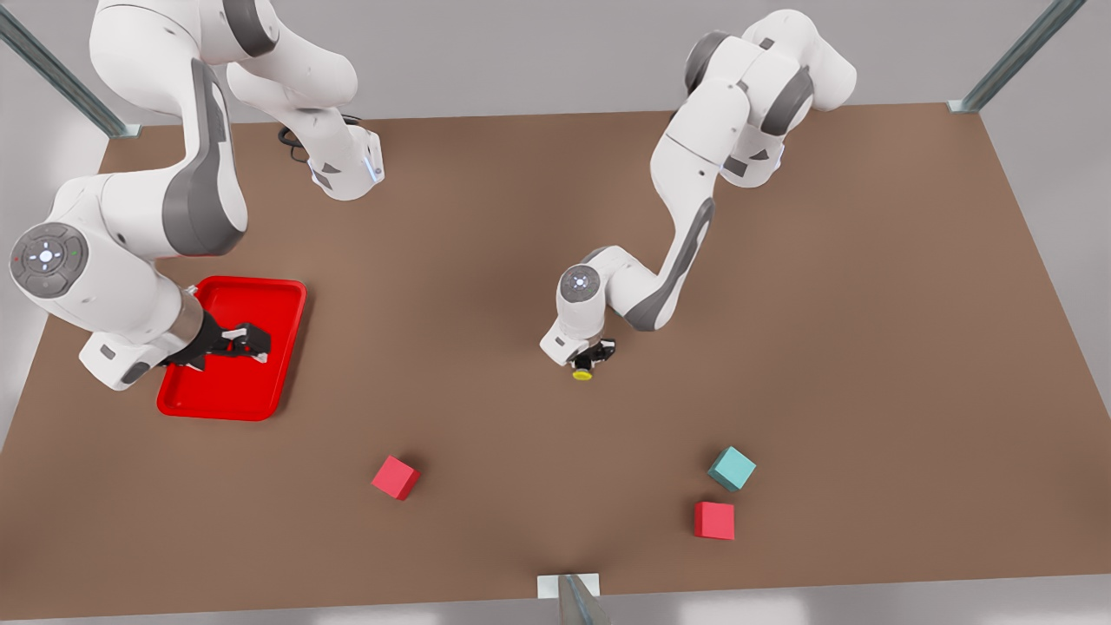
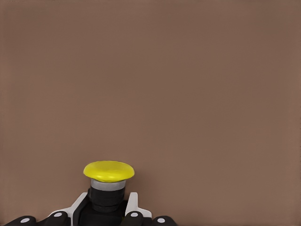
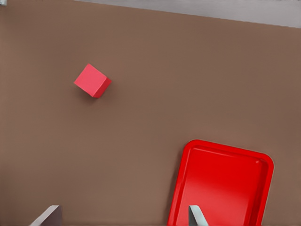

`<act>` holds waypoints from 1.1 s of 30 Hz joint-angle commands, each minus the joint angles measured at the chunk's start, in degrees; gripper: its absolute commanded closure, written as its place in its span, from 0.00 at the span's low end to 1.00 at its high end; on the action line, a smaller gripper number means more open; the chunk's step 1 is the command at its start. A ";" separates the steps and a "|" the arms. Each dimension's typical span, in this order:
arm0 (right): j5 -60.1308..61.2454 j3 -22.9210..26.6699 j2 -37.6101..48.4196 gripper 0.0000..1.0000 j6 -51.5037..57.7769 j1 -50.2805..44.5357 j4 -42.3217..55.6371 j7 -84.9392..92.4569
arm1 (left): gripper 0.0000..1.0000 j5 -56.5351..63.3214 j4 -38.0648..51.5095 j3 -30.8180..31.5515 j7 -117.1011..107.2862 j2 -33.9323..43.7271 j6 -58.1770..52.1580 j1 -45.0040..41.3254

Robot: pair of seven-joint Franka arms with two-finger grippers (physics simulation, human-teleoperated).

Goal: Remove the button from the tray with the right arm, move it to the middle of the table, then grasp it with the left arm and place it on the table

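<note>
- Button first: we see its yellow cap pointing toward the table, just below the left gripper, near the middle of the tabletop.
- In the left wrist view, we see the button clamped by its black body between the left gripper's fingers, the yellow cap sticking out just past the fingertips, with bare brown table beyond it.
- We cannot tell whether the cap touches the table or sits just above it.
- Our right gripper hangs over the red tray, well apart from the button, on the front view's left. This arm waits.
- In the right wrist view, the fingers stand wide apart with nothing between them; one fingertip sits over the tray, the other over bare table beside it.
- The tray floor under that gripper looks bare.
- A red cube lies on the table beyond the tray's near end from the right gripper; we see it in the right wrist view too.
- A teal cube and a second red cube sit close together, away from the left gripper toward the front view's lower right.
</note>
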State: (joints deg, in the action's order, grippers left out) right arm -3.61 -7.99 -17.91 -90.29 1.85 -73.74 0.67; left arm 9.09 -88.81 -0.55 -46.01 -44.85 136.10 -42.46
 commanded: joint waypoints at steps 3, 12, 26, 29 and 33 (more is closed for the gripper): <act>0.01 -0.01 0.07 0.00 -0.06 -0.01 0.09 3.90 | 0.57 -0.83 2.67 -0.76 -6.18 1.34 -5.49 0.18; -0.08 0.08 0.07 0.00 -0.06 0.08 0.09 3.98 | 0.56 26.15 4.26 -20.54 -102.95 -1.29 -41.61 -20.03; -0.08 0.08 0.07 0.00 -0.06 0.52 0.17 3.98 | 0.55 48.21 13.31 -20.45 -127.13 -20.45 -44.69 -18.01; -0.08 0.08 0.07 0.00 -0.06 0.78 0.17 3.98 | 0.55 48.21 13.40 -20.28 -129.15 -21.86 -41.36 -18.01; 0.01 -0.01 0.07 0.00 -0.15 1.14 1.14 3.90 | 0.54 47.77 13.31 -18.87 -129.77 -21.95 -38.54 -17.83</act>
State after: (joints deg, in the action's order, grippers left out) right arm -3.69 -7.97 -17.91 -90.44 3.01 -72.70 3.98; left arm 56.62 -75.51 -19.57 -142.03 -66.82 95.14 -60.35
